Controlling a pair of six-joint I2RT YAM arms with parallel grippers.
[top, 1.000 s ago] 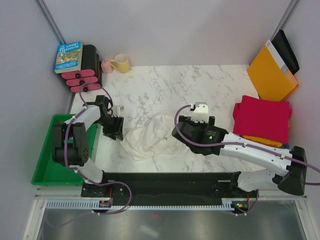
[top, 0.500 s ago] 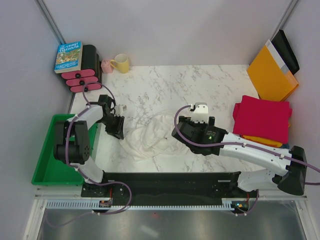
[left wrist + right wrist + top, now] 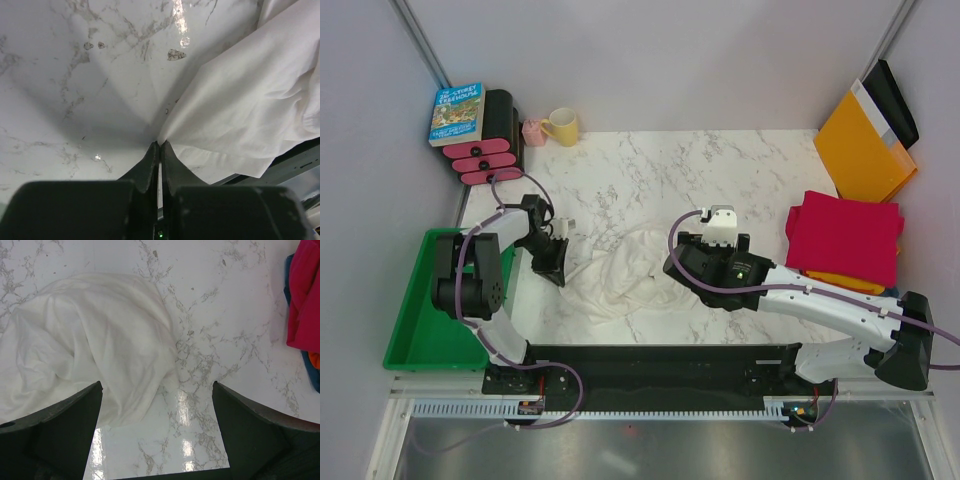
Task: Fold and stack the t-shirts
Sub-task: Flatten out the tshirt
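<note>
Your left end effector [image 3: 556, 262] sits low at the left edge of the white t-shirt [image 3: 625, 265]. In the left wrist view the fingers [image 3: 147, 167] are drawn almost together, with only a thin slit between them. A corner of the white t-shirt [image 3: 240, 115] tapers to a point right at their tips, so your left end effector [image 3: 160, 144] has that corner pinched.

The white t-shirt lies wrinkled and unfolded on the marbled surface [image 3: 700, 170], between the two arms and towards the near edge.

Your right end effector [image 3: 695, 262] hangs over the right side of the cloth. From the right wrist you see its jaws spread wide with nothing between them, and your right end effector [image 3: 156, 387] is above bare surface just beside the shirt's edge [image 3: 85, 340].

At the right of the surface the red t-shirt [image 3: 845, 238] lies folded on top of a stack. The orange t-shirt [image 3: 840, 282] shows beneath its near edge. The right wrist view also shows the dark blue t-shirt [image 3: 311, 375] under the red t-shirt [image 3: 306, 300].

An orange-yellow envelope [image 3: 860, 150] leans in the far right corner. A green tray [image 3: 410, 330] sits off the left edge, and a yellow mug [image 3: 563, 126] stands at the far left.
</note>
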